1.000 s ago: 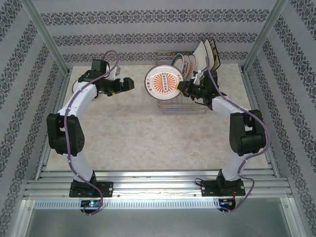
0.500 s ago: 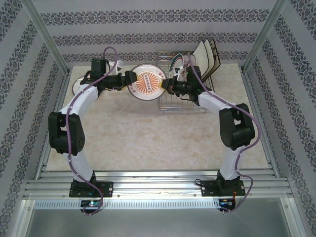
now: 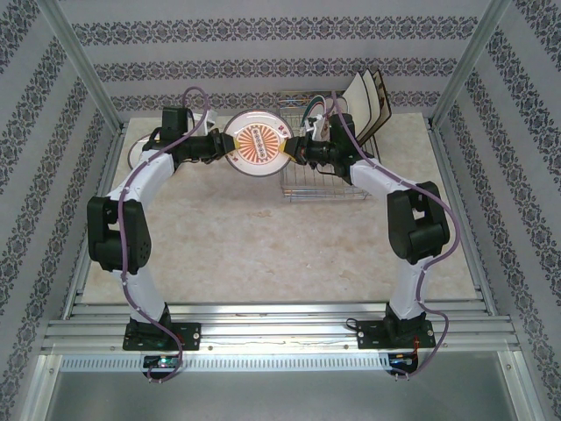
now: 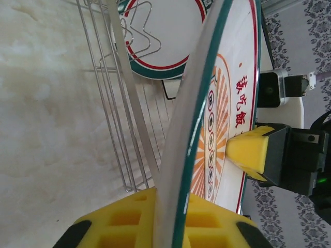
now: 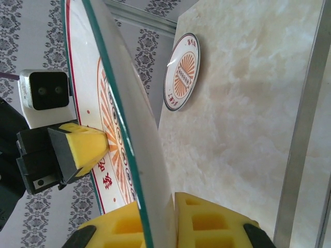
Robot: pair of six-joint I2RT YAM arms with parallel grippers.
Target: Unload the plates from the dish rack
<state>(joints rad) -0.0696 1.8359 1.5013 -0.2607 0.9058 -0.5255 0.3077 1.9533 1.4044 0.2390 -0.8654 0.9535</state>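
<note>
A small round white plate (image 3: pixel 257 143) with an orange sunburst and green rim is held face up above the table, left of the dish rack (image 3: pixel 323 180). My left gripper (image 3: pixel 226 146) is shut on its left rim and my right gripper (image 3: pixel 292 150) is shut on its right rim. In the left wrist view the plate (image 4: pixel 227 98) runs edge-on between my yellow fingers (image 4: pixel 129 217), with the left gripper (image 4: pixel 173 209) shut on it. The right wrist view shows the same plate (image 5: pixel 98 98) pinched by the right gripper (image 5: pixel 168 209). More round plates (image 3: pixel 307 107) and square cream plates (image 3: pixel 368 95) stand in the rack.
Another round plate (image 5: pixel 182 72) lies on the table at the far left, behind my left arm (image 3: pixel 138 154). A plate (image 4: pixel 165 36) still in the rack wires (image 4: pixel 116 103) shows in the left wrist view. A metal bar (image 5: pixel 302 129) runs along the right wrist view's right side.
My right gripper has carried the round plate left, away from the rack. My left gripper has moved right to meet it and shut on its left rim.
</note>
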